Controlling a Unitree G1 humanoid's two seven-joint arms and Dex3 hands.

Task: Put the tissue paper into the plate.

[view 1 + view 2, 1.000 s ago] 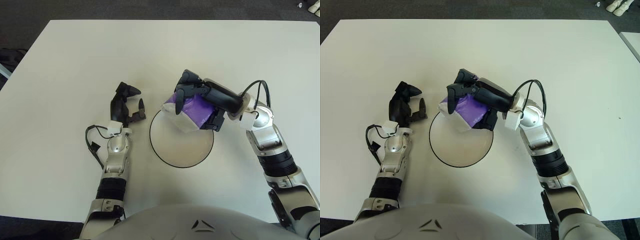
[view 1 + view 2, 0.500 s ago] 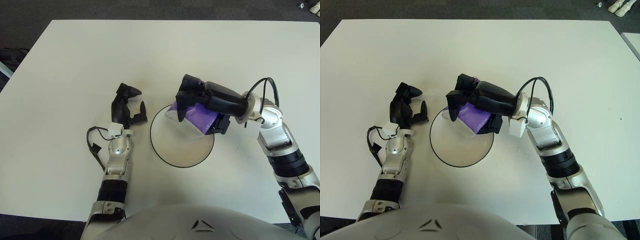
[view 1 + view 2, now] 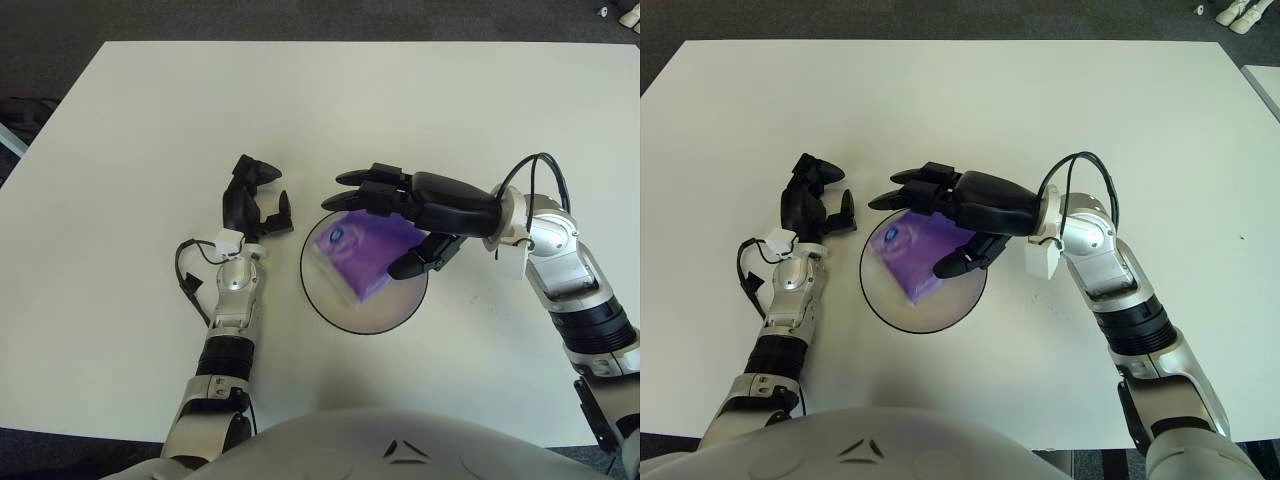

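tissue pack released into the plate

white table (image 3: pixel 130 120) fills the view, dark floor around its edges. the right hand (image 3: pixel 405 215) now hovers over the plate (image 3: pixel 318 295) with its fingers (image 3: pixel 362 182) spread wide and nothing in them; half a second ago they were clamped on the purple tissue pack (image 3: pixel 362 252). that pack now lies inside the plate, tilted, apart from the hand. the placement looks done, with only the withdrawal left. the left hand (image 3: pixel 252 200) shows just left of the plate, fingers loosely apart, holding nothing.
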